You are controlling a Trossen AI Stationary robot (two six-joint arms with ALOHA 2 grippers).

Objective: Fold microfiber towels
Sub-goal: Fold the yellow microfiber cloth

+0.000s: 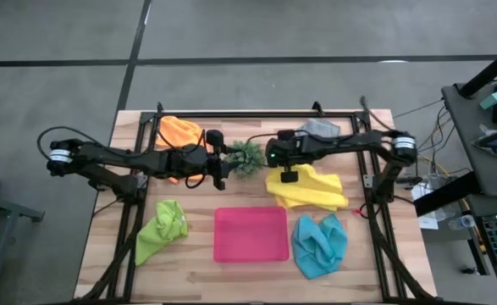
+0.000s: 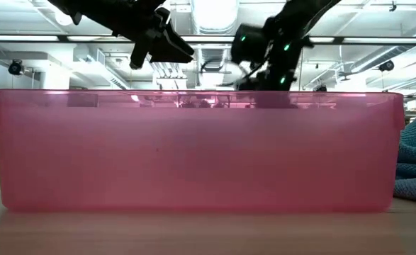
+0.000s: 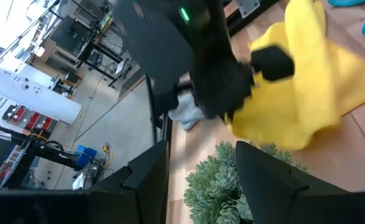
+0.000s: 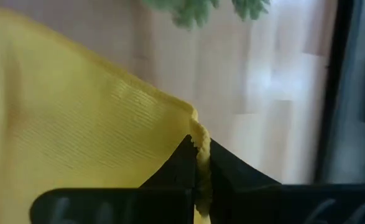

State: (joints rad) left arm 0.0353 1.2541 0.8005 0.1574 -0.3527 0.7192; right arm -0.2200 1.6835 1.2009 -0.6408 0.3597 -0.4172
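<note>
Yellow towel (image 4: 76, 124) is pinched at its edge between the tips of my right gripper (image 4: 198, 168), fingers clamped together on the hem. In the high view that gripper sits over the towel's upper left part, and the cloth sprawls rumpled on the wood toward the right side of the table (image 1: 189, 271). My left gripper (image 3: 198, 171) hangs just beside the plant (image 1: 248, 158), fingers apart and holding nothing.

By my reckoning the job has barely started. None of the five towels looks folded: orange (image 1: 180, 133) is bunched at the far left under my left arm, grey (image 1: 320, 128) is crumpled at the far right behind my right arm, lime (image 1: 162, 227) and blue (image 1: 319, 244) lie heaped on either side of the pink tray (image 1: 250, 235). All five are left to do.

Room is tight. Both grippers meet near the table's middle with the plant between them, so a lift of the yellow corner toward the left could brush it or my other arm. Bare wood lies between the yellow towel and the tray, and along the near edge.
</note>
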